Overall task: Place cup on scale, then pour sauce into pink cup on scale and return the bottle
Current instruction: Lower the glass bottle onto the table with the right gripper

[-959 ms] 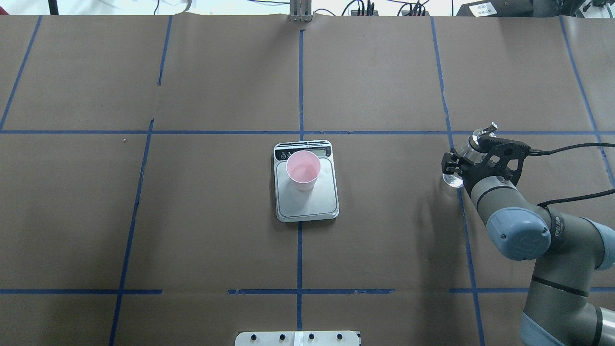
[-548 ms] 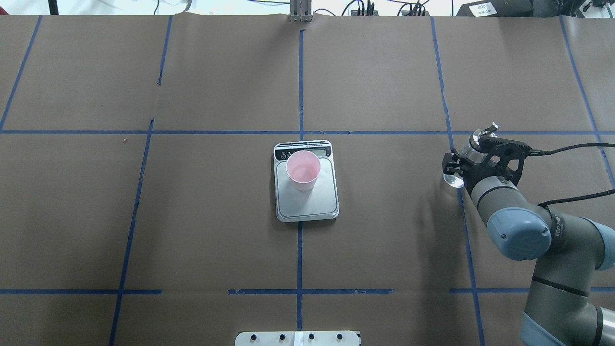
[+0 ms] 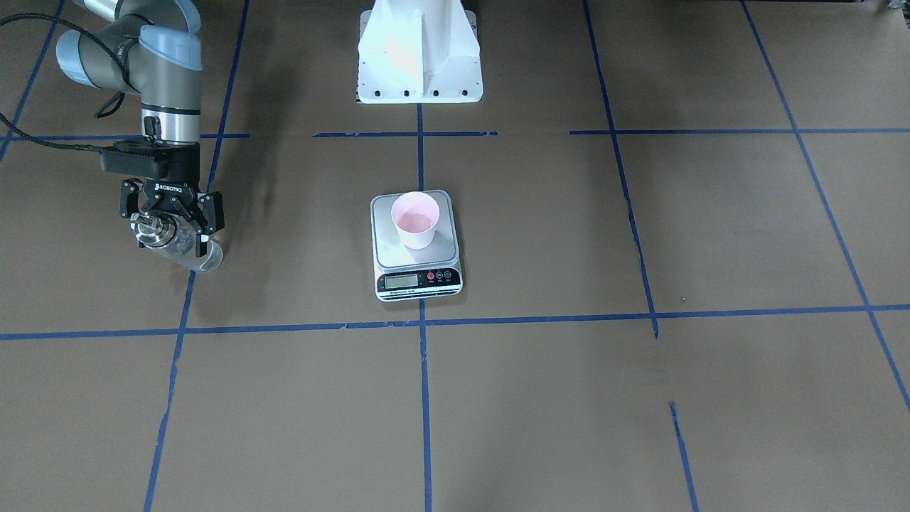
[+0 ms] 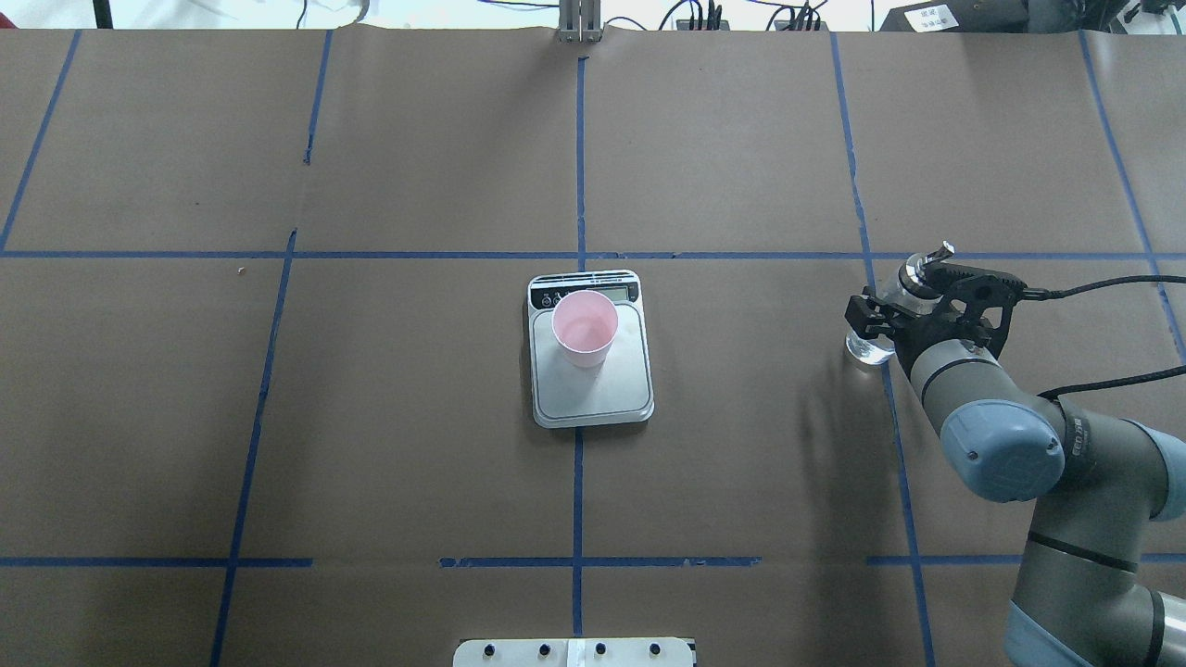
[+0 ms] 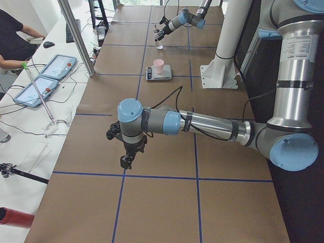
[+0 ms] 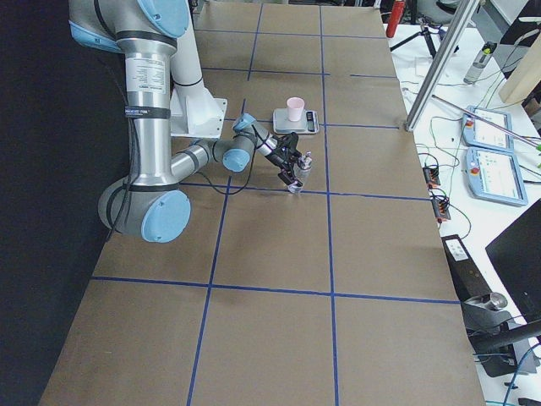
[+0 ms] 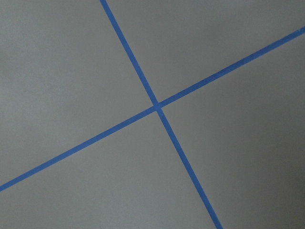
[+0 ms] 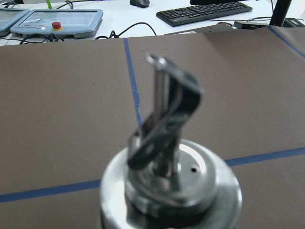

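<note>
Out at the robot's left, the left pincer (image 5: 126,161) is hanging above the desk (image 4: 417,417); it is wide open. In the middle, the cup (image 4: 585,326) is standing upright on the scale (image 4: 593,394), toward its display end. Well to the right, the right pincer (image 4: 901,304) is open around the tilting bottle (image 4: 871,347) beside a blue tape line (image 4: 902,463).

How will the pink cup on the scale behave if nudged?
Probably light: the cup looks like thin paper, so a nudge would likely slide it across the smooth steel scale. It tapers to a narrower base, so a push near the rim may tip it. A firm pinch could well crush its thin wall.
</note>
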### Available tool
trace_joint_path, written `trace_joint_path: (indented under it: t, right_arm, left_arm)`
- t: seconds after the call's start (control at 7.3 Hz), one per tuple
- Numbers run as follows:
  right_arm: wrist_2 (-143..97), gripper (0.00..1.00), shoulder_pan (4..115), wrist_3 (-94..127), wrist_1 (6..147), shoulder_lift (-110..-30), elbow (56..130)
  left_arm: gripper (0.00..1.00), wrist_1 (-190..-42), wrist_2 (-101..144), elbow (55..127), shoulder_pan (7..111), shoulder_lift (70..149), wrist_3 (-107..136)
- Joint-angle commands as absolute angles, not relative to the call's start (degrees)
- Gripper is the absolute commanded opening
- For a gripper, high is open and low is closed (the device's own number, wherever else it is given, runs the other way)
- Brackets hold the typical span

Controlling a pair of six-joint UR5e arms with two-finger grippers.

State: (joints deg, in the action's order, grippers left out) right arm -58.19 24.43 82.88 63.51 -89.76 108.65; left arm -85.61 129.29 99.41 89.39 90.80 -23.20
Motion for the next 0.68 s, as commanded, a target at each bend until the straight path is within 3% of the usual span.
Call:
trace_joint_path:
  t: [0.0, 0.55]
  right_arm:
    - [-58.3, 0.99, 24.4, 82.9, 63.5, -90.3, 109.3]
    - [-64.4, 1.00, 24.3, 83.0, 63.6, -91.2, 112.1]
  left_arm:
    - [1.00, -85.6, 128.6, 99.4, 89.4, 91.1, -23.2]
    - [1.00, -85.6, 128.0, 99.3, 89.4, 91.1, -23.1]
